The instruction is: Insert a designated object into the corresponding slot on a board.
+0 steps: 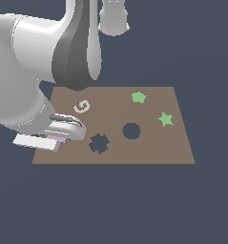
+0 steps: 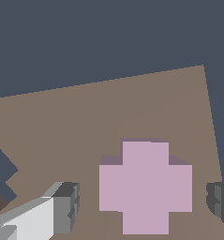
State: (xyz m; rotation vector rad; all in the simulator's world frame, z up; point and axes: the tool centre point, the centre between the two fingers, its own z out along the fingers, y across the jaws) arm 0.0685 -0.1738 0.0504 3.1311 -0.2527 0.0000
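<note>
While the arm hides most of the pink piece [image 2: 145,186], gripper [image 2: 144,201] spread wide around it, untouched, slot [image 1: 99,143] cropped at wrist view's edge.

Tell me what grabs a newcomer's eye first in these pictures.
The big white arm fills the exterior view's left, reaching down over the brown board's left edge. In the wrist view, the pink cross piece lies flat on the board between the open gripper's fingers. Next come the jagged hole and the round hole mid-board.
</note>
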